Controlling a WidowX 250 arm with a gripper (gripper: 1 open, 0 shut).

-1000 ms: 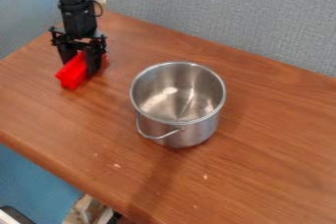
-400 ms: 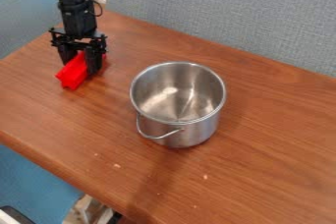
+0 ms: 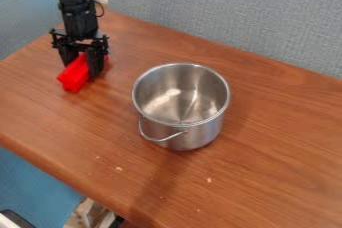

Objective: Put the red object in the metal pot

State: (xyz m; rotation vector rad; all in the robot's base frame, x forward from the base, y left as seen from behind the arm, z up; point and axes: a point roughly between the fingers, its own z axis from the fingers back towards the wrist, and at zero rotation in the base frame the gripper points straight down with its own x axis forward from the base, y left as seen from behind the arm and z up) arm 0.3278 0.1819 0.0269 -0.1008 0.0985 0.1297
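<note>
End effector (image 3: 83, 60) points straight down at the bench's (image 3: 80, 142) far-left area, jaws closed on the red object (image 3: 76, 73), whose lower end sits at the wood surface. Metal pot (image 3: 182, 104) stands upright, well apart to the right, nothing visible inside.

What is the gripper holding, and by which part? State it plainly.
The gripper is shut on the red object, gripping its upper right end from above; the rest of it sticks out toward the lower left, near the table.
</note>
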